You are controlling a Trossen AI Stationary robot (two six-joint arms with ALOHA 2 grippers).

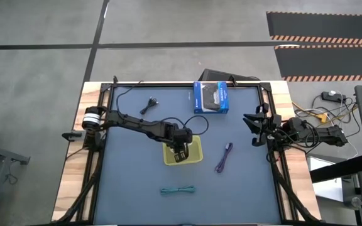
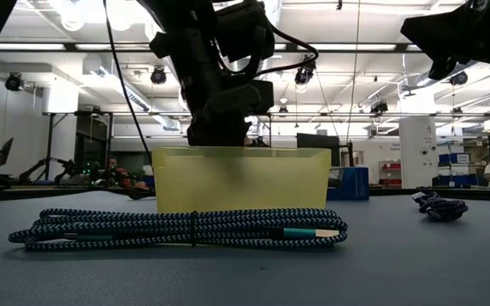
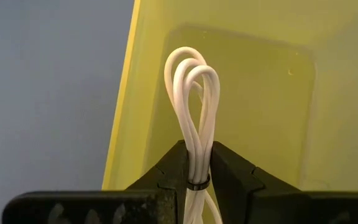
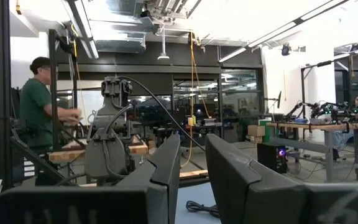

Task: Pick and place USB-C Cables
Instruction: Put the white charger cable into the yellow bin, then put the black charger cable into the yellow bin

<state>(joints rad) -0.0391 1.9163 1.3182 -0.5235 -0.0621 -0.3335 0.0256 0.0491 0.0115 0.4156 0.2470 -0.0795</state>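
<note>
The left gripper [image 1: 181, 152] hangs over the yellow bin [image 1: 195, 156], its fingers clamped on the white cable [image 3: 194, 118], whose loop points down into the bin's inside. The teal cable [image 1: 178, 189] lies on the desk [image 1: 137, 182] just beyond the bin on the near side of that gripper; the purple cable [image 1: 224, 157] lies to its right, the black cable [image 1: 150, 104] well behind it. The right gripper [image 1: 254, 129] waits at the desk's right edge, fingers narrowly apart, holding nothing.
</note>
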